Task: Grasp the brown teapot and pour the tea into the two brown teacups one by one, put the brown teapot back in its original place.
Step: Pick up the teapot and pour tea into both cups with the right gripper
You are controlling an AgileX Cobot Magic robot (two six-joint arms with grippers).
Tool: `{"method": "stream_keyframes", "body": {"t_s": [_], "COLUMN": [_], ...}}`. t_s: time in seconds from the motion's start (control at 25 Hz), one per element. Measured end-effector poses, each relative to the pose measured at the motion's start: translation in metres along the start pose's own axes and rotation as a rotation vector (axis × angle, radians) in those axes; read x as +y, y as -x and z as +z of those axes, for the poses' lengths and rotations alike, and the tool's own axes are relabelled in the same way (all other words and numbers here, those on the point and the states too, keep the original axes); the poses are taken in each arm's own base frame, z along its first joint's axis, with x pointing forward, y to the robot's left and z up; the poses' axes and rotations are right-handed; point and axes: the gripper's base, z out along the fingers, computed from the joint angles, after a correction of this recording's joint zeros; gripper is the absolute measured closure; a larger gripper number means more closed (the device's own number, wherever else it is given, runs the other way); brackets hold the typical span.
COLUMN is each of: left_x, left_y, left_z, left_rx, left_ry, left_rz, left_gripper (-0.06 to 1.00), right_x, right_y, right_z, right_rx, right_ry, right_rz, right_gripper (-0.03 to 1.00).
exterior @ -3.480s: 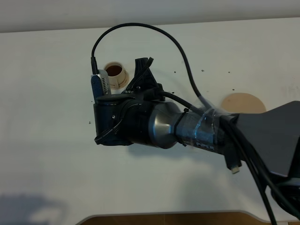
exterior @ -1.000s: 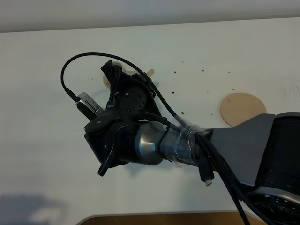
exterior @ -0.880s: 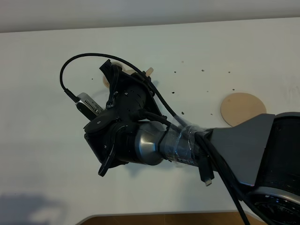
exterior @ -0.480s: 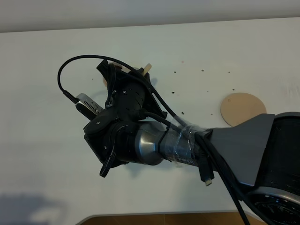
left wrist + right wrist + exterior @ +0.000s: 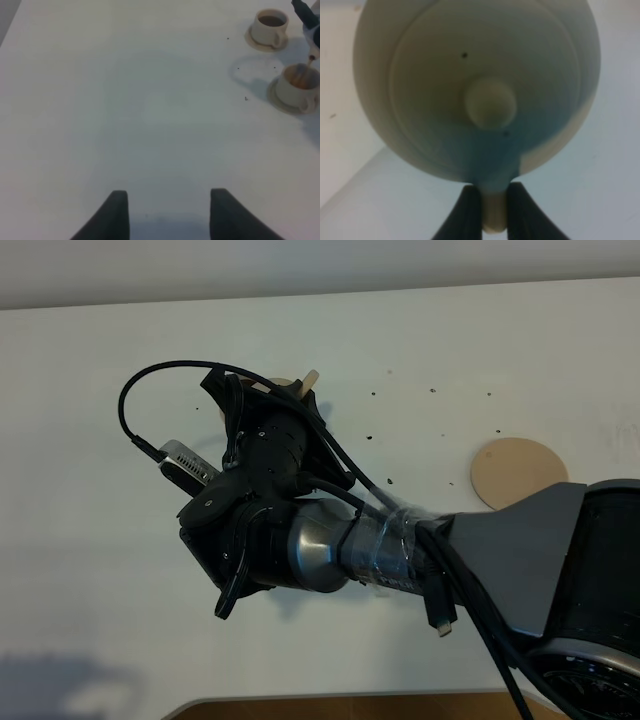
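Jaws of the right gripper (image 5: 494, 196) pinch the straight handle (image 5: 494, 221) of the pale beige clay teapot (image 5: 475, 90): rigid, breakable, likely tea-heavy, so twist-prone.

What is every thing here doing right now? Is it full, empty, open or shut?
brown teapot: lid on, tipped, pouring tea.
cup under the spout: upright, tea streaming into it.
other cup: upright, dark tea inside.
round coaster: bare, nothing on it.
right hand: shut on the teapot's handle.
left hand: open, holding nothing.
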Motion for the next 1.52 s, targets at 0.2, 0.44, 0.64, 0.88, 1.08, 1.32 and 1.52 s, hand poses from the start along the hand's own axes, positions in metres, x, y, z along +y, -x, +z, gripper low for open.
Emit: {"method": "stream_keyframes", "body": {"t_s": [0.2, 0.44, 0.64, 0.88, 1.08, 1.32, 1.52], "left_x": [0.0000, 0.0000, 0.0000, 0.0000, 0.0000, 0.0000, 0.0000], "left_y": [0.0000, 0.0000, 0.0000, 0.0000, 0.0000, 0.0000, 0.0000], "left_z": [0.0000, 0.0000, 0.0000, 0.0000, 0.0000, 0.0000, 0.0000], "left_rx": [0.000, 0.000, 0.000, 0.000, 0.000, 0.000, 0.000], "left_ry": [0.000, 0.000, 0.000, 0.000, 0.000, 0.000, 0.000], "left_rz": [0.000, 0.000, 0.000, 0.000, 0.000, 0.000, 0.000], "left_gripper": [0.56, 0.56, 0.56, 0.56, 0.56, 0.56, 0.56], "right_x": [0.0000, 0.0000, 0.0000, -0.0003, -0.0005, -0.0015, -0.0043], "right_y": [0.0000, 0.0000, 0.0000, -0.0002, -0.0003, -0.0007, -0.0004], "right_z": [0.0000, 0.0000, 0.0000, 0.0000, 0.0000, 0.0000, -0.0001], "right_rx": [0.000, 0.000, 0.000, 0.002, 0.003, 0.008, 0.008], "right_ry": [0.000, 0.000, 0.000, -0.004, -0.006, -0.016, -0.047], "right_rz": [-0.010, -0.014, -0.040, -0.069, -0.105, -0.118, -0.133], "right_gripper": [0.84, 0.84, 0.84, 0.84, 0.84, 0.84, 0.84]}}
